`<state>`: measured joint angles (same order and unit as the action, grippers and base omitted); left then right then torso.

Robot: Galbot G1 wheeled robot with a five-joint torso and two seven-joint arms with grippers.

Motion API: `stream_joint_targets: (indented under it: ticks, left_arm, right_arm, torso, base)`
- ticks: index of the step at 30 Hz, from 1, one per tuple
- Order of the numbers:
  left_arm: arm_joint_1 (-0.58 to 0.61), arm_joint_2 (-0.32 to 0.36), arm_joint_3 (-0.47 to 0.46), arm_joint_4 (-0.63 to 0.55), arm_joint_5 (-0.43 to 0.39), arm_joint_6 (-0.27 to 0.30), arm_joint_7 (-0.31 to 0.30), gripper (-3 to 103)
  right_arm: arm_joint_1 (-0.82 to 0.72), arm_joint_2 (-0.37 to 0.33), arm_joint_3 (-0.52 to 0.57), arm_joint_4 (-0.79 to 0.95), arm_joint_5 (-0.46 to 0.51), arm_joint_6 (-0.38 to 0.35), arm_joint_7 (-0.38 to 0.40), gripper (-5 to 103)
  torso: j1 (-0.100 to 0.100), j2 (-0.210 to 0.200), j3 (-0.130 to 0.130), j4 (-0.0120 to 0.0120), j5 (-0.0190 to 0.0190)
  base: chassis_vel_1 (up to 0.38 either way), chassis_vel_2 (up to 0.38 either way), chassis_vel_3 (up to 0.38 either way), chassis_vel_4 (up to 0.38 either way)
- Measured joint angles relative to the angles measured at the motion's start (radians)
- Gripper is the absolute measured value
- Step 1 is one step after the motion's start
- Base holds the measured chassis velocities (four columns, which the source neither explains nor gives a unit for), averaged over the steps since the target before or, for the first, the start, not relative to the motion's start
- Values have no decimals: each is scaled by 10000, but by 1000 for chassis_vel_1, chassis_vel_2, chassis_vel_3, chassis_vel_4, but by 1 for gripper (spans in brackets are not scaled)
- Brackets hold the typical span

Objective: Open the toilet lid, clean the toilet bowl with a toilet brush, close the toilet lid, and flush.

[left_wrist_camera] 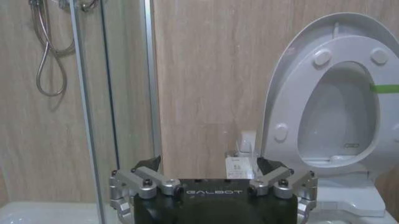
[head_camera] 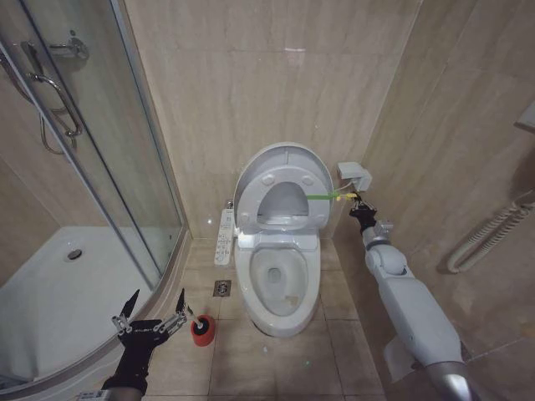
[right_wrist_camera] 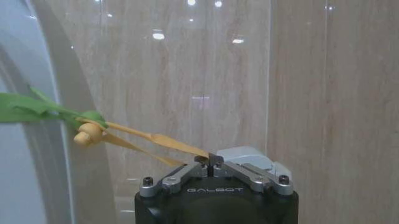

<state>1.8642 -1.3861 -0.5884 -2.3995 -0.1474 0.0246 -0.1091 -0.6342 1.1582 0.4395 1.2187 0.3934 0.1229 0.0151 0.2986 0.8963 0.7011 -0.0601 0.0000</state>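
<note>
The toilet lid [head_camera: 284, 151] stands raised against the back wall, with the seat ring [head_camera: 251, 199] lifted against it. Below them the toilet bowl [head_camera: 246, 280] lies uncovered. A yellow-green strap [head_camera: 320, 197] runs from the seat ring to my right gripper [head_camera: 358, 203]. In the right wrist view that gripper [right_wrist_camera: 210, 159] is shut on the tan band [right_wrist_camera: 149, 138] tied to the strap [right_wrist_camera: 25, 107]. The toilet brush [head_camera: 203, 321] stands in its red holder [head_camera: 202, 332] on the floor. My left gripper [head_camera: 158, 294] is open just left of it, holding nothing. In the left wrist view the left gripper [left_wrist_camera: 209, 163] faces the back wall.
A glass shower screen [head_camera: 100, 167] and white shower tray [head_camera: 50, 292] fill the left side. A narrow button panel [head_camera: 225, 236] sits beside the bowl, with a floor drain [head_camera: 221, 288] below it. A white wall box [head_camera: 354, 175] and a corrugated hose [head_camera: 489, 238] are on the right wall.
</note>
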Motion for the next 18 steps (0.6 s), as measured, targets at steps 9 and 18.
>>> stream_joint_targets:
  ticks: [9,18]
  left_arm:
    - [0,0,0,0,0,0,-1,100]
    - [0,0,0,0,0,0,0,100]
  right_arm:
    - [771,298,-501,-825,-127,21,128,1]
    - [1998,611,-1063,-2015,-374,178,135,1]
  torso:
    - [0,0,0,0,0]
    - [1,0,1,1,1]
  base:
    - [0,0,0,0]
    - [0,0,0,0]
